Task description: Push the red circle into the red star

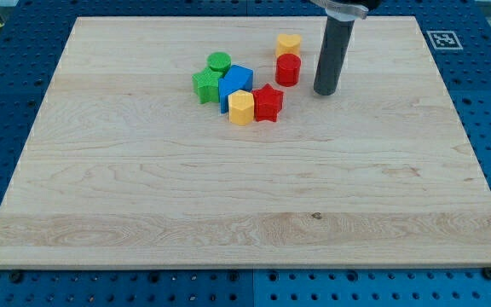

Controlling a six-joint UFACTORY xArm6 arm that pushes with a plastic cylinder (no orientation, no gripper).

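Red circle [288,69] on the far half of the desk [228,196], just right-far of the red star [268,103], small gap between them, my tip [326,90] just right of the circle, apart, no hand fitted.

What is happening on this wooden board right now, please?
A robot arm's dark rod stands on the wooden board. My tip is just to the view's right of the red circle, not touching it. The red star lies a little below, beside a yellow hexagon. The circle has not reached the star yet.
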